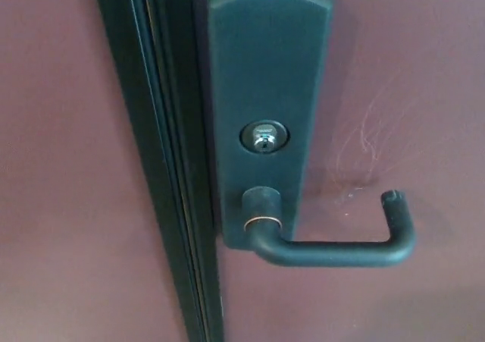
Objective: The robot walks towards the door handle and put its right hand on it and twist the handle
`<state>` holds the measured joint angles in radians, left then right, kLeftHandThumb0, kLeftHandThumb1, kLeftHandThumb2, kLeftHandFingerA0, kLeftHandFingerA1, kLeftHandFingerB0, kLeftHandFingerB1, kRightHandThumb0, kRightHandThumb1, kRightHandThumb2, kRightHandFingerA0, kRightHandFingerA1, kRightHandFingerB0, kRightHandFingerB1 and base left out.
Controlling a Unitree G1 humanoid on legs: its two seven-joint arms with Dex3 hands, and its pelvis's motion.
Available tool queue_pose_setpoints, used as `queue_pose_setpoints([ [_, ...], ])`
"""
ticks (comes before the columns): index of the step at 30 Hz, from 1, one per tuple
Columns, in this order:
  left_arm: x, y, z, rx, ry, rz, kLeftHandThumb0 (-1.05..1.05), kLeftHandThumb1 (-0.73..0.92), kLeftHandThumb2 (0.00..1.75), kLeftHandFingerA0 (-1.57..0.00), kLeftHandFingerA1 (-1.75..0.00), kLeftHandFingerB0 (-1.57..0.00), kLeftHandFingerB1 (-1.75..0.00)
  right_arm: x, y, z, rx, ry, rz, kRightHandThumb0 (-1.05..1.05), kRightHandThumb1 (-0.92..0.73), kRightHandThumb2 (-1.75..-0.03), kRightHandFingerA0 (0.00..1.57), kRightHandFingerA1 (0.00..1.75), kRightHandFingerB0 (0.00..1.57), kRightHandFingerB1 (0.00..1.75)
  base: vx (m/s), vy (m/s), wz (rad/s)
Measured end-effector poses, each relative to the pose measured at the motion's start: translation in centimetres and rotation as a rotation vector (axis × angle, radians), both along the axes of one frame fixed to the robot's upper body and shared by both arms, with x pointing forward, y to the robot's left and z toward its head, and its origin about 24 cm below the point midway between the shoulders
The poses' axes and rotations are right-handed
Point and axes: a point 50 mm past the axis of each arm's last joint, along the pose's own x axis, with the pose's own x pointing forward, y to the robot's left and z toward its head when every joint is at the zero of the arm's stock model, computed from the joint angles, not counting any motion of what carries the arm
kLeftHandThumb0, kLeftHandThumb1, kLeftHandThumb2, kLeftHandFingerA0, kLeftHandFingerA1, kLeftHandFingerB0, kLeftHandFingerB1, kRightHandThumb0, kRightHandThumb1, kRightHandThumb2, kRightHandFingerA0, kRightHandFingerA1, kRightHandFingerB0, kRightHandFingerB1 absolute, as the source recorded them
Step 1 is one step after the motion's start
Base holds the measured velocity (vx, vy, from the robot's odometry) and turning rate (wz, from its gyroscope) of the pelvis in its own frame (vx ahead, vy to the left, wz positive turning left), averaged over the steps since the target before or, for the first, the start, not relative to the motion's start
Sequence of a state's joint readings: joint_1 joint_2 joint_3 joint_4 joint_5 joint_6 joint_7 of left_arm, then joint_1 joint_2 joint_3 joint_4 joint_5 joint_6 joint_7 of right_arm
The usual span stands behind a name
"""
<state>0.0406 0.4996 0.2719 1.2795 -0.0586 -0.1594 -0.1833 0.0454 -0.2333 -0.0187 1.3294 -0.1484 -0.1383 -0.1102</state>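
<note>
You are close up on the door (424, 69) now, and neither of the robot's hands shows in the head view, so you cannot tell whether the right hand is spread or pressed together.

The door handle (333, 251) sits low and right of centre. It is a dark lever that springs from a round collar at the foot of the dark backplate (269, 69), runs level to the right, and ends in a short return bent back toward the door. It lies horizontal and looks untwisted. Just above the collar on the same plate is the key cylinder (264, 138). Left of the plate runs the dark door edge strip (163, 167), top to bottom, slightly tilted. Pale scratches (371, 137) mark the maroon panel above the lever's free end.

By my reading, you are at the end of the approach: the handle is framed and near, but the reach has not yet begun. The next move calls for bringing the right hand in from the right side, setting it over the level bar between the collar and the bend, closing on it, and then turning the free end downward.
</note>
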Motion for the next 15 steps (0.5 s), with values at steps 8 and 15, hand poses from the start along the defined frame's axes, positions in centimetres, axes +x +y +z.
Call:
queue_pose_setpoints([
  [8,-0.23,0.34,0.15,0.006,0.007,0.005,-0.12,0.64,0.58,-0.65,-0.5,-0.48,-0.41,0.16,0.57,-0.13,0.013,-0.004,0.003,-0.24,-0.68,-0.6,0.64,0.47,0.45,0.38,0.02,0.16,0.03],
  [15,-0.15,0.58,0.32,0.015,0.009,-0.005,-0.12,0.64,0.58,-0.65,-0.5,-0.48,-0.41,0.46,0.72,-0.11,0.014,-0.009,0.018,-0.24,-0.67,-0.6,0.62,0.47,0.44,0.38,0.08,0.077,0.02],
])
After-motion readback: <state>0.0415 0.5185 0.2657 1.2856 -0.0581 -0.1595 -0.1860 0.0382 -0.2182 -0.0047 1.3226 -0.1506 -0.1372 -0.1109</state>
